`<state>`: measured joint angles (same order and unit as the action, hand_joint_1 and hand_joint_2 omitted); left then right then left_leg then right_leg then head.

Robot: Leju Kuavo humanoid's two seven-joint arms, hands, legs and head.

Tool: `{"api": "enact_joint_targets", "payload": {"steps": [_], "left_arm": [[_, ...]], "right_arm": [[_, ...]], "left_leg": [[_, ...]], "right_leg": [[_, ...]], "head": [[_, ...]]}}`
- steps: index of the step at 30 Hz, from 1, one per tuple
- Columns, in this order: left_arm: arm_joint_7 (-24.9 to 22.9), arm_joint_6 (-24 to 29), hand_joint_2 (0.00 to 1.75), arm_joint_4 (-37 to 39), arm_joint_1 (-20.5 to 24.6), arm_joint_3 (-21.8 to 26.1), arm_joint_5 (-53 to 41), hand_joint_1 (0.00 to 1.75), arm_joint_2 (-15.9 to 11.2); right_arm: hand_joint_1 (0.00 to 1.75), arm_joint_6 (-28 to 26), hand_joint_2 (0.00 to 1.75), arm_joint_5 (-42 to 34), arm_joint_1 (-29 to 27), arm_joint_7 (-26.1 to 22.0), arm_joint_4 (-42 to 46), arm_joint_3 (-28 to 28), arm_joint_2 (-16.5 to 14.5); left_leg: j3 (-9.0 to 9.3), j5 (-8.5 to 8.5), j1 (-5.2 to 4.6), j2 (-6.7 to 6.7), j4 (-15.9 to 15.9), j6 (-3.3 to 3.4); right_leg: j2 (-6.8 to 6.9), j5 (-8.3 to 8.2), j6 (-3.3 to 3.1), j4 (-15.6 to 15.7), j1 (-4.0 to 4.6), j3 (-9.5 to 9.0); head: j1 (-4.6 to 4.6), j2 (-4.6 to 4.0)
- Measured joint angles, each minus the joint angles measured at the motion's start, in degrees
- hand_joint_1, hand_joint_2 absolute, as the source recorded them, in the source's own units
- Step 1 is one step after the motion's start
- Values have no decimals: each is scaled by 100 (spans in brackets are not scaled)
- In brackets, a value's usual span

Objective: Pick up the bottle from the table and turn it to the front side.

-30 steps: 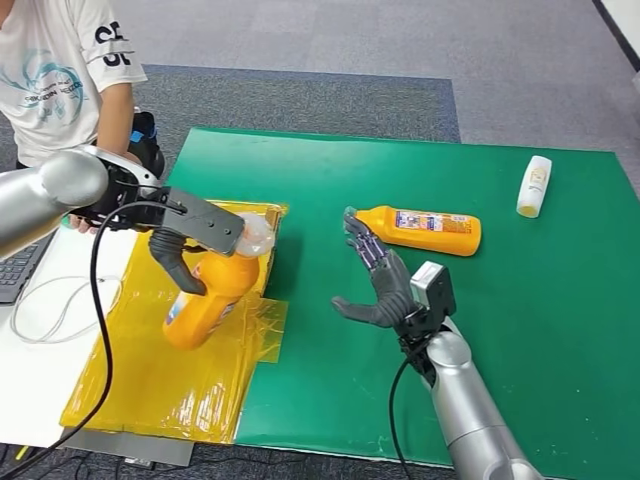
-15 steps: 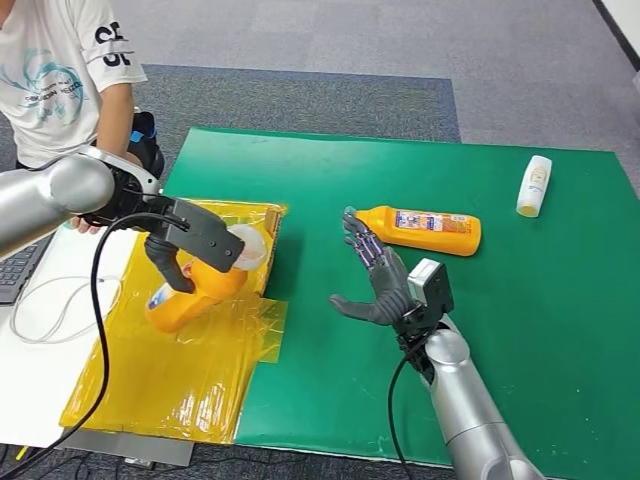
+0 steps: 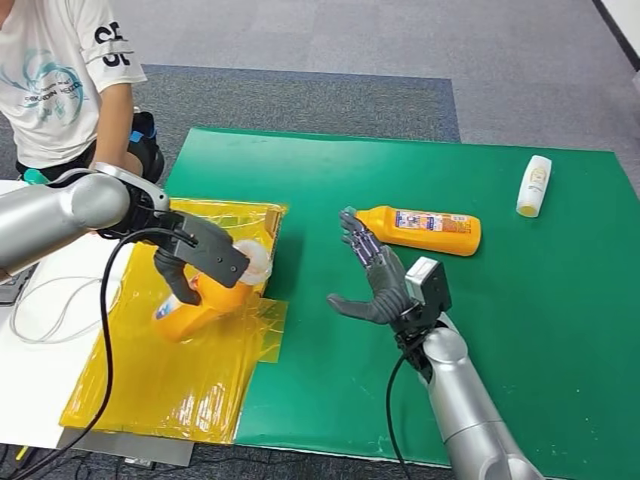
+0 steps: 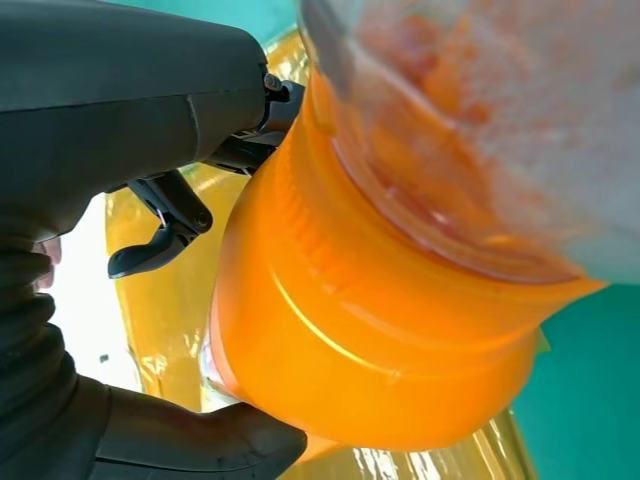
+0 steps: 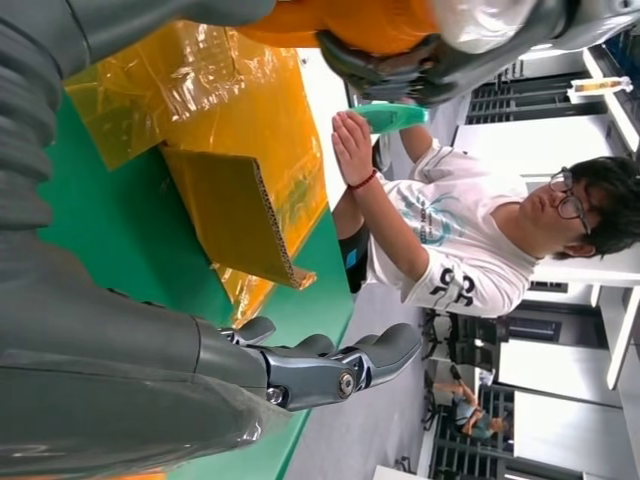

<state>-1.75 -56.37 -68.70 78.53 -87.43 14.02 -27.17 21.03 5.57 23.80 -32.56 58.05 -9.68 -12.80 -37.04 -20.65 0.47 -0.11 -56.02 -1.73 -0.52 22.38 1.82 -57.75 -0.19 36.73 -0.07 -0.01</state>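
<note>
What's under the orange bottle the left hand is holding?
Crinkled yellow plastic film lies under the orange bottle, spread over the green mat edge and a white surface. The left hand grips the bottle; whether its base touches the film is hidden.

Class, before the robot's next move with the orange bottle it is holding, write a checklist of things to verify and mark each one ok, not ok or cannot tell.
1. Left hand holds the orange bottle: ok.
2. Bottle's front label faces the camera: cannot tell.
3. Bottle over the yellow sheet: ok.
4. Right hand open and free: ok.
5. Right hand apart from the second orange bottle: ok.
6. Person apart from the held bottle: ok.
</note>
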Motion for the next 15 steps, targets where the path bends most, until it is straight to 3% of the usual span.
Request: {"api": "enact_joint_targets", "payload": {"steps": [15], "left_arm": [[835, 279, 175, 799, -628, 16, -889, 175, 117]], "right_arm": [[0, 14, 175, -4, 22, 51, 0, -4, -56]], "left_leg": [[8, -1, -1, 1, 1, 0]], "right_leg": [[-1, 0, 0, 1, -2, -7]], "head": [[0, 1]]}}
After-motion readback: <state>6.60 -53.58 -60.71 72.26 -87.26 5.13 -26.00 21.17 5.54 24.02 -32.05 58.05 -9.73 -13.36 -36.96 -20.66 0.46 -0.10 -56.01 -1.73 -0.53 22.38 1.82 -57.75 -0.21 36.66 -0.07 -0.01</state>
